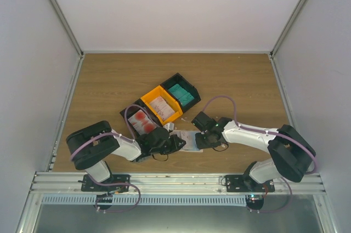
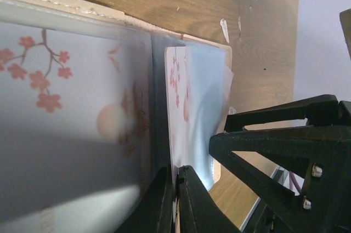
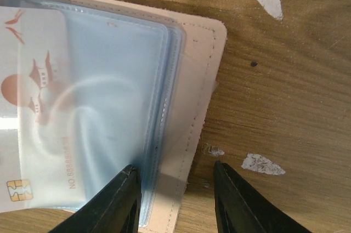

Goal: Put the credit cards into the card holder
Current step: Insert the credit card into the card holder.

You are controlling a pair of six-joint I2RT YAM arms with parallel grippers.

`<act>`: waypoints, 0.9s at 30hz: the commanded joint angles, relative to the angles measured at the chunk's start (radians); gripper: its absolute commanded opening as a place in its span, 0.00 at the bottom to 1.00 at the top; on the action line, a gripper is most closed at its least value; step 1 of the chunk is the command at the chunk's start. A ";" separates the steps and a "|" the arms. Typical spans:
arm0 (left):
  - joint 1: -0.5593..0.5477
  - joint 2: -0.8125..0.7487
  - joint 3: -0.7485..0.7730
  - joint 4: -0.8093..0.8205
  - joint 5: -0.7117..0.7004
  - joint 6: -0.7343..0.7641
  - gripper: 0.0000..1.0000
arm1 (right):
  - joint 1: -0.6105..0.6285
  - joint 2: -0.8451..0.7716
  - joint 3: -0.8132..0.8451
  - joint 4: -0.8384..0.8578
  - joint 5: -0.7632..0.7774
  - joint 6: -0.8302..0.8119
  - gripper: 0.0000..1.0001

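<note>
Pinching a credit card [image 2: 181,96] at the open card holder [image 1: 191,141].
From the top view we see the left gripper [image 1: 178,143] and right gripper [image 1: 204,137] meeting over the card holder, which lies on the wooden table [image 1: 109,79] just in front of the joined trays [image 1: 164,104]. In the left wrist view we see the left fingers [image 2: 162,205] closed on the edge of the white, red-blossomed credit card, partly under a translucent pocket. In the right wrist view we see the right jaws apart, clamping nothing, one over the pocket, one over bare wood, the beige edge between them.
</note>
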 commanded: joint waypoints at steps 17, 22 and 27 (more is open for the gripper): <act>-0.069 -0.169 0.104 -0.497 -0.105 0.079 0.62 | 0.021 -0.268 -0.061 0.112 0.104 0.097 0.51; -0.120 -0.196 0.170 -0.658 -0.190 0.077 0.70 | 0.021 -0.328 -0.102 0.152 0.099 0.093 0.55; -0.170 -0.217 0.205 -0.797 -0.242 0.047 0.83 | 0.021 -0.369 -0.139 0.186 0.107 0.083 0.55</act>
